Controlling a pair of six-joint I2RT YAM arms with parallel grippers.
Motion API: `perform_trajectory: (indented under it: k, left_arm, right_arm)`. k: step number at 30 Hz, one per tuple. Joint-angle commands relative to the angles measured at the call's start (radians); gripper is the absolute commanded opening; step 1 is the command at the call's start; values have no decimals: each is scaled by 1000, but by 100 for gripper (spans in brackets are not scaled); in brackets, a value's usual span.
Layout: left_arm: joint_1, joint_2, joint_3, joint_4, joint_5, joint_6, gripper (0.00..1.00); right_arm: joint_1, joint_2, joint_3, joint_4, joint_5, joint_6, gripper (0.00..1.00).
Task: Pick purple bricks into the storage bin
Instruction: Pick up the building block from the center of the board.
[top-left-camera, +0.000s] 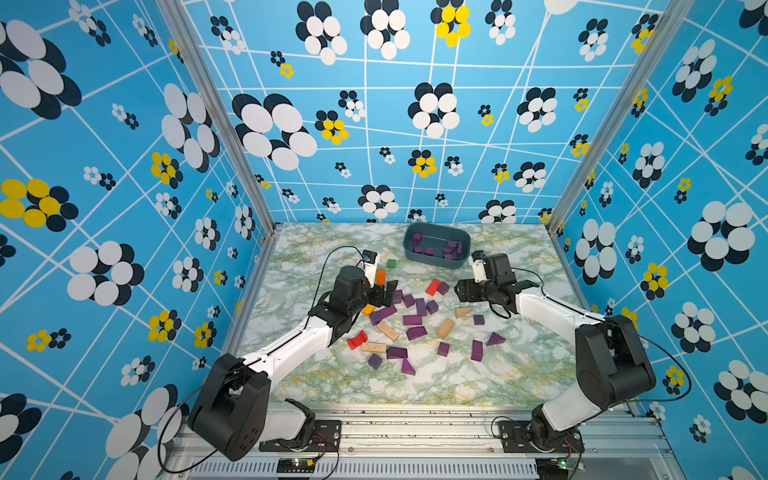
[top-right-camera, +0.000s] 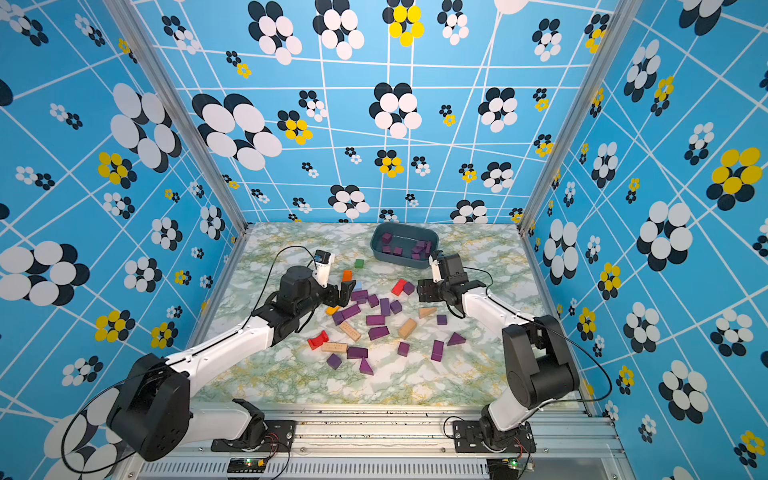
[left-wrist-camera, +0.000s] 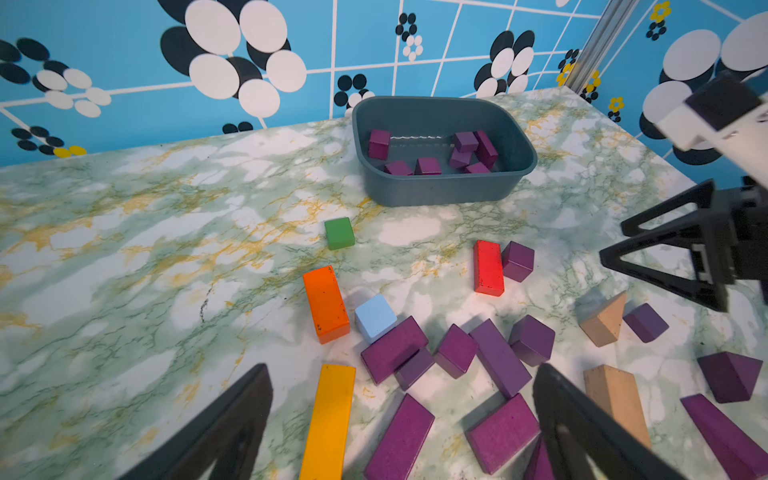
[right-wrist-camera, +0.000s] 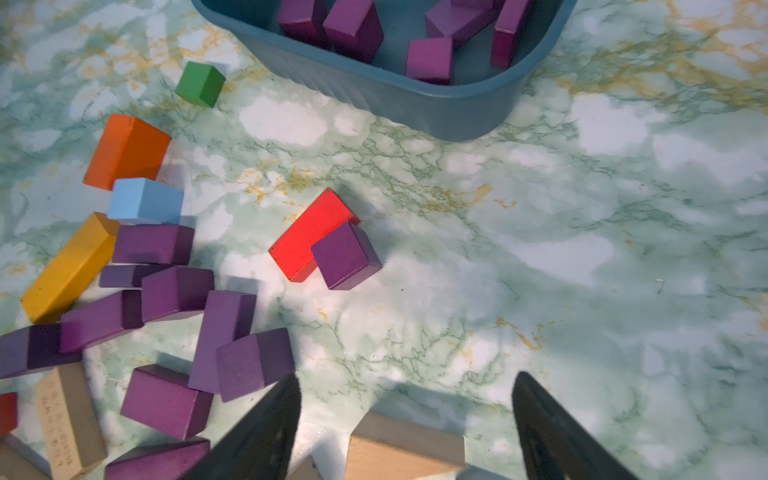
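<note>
Hovering above the scattered purple bricks (top-left-camera: 412, 320), the left pincer (left-wrist-camera: 401, 370) gaped wide; the right pincer (right-wrist-camera: 407, 378), spread and empty, hung near the storage bin (top-left-camera: 432, 262).

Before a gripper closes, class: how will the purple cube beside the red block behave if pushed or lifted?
The purple cube looks like painted wood: probably rigid, light. Its flat faces suggest sliding, not rolling. It touches the red block, so pushing may shift both.

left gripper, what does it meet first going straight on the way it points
Most likely the dark purple wooden bar beside the light blue wooden cube, dead ahead of the open left gripper; depth is unclear.
</note>
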Motion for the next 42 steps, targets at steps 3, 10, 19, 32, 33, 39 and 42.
perform_trajectory:
  k: [3, 10, 19, 32, 33, 39, 42]
  left_arm:
    - [36, -55, -73, 81, 77, 75, 99]
    - [44, -49, -103, 127, 148, 69, 99]
    - [52, -28, -71, 102, 134, 93, 99]
    - [53, -75, -122, 154, 161, 66, 99]
    - [52, -81, -125, 155, 160, 64, 99]
    - [52, -92, -137, 153, 142, 57, 99]
    - [54, -88, -139, 153, 138, 51, 99]
  right_arm:
    - [44, 122, 128, -71, -4, -38, 72]
    - [65, 200, 187, -58, -1, -59, 71]
    - [68, 250, 208, -53, 3, -84, 71]
    - [71, 306, 226, -36, 25, -82, 65]
    - [70, 315, 233, -37, 25, -85, 64]
    - [71, 351, 267, -36, 25, -93, 56]
    - [71, 356, 270, -29, 31, -95, 51]
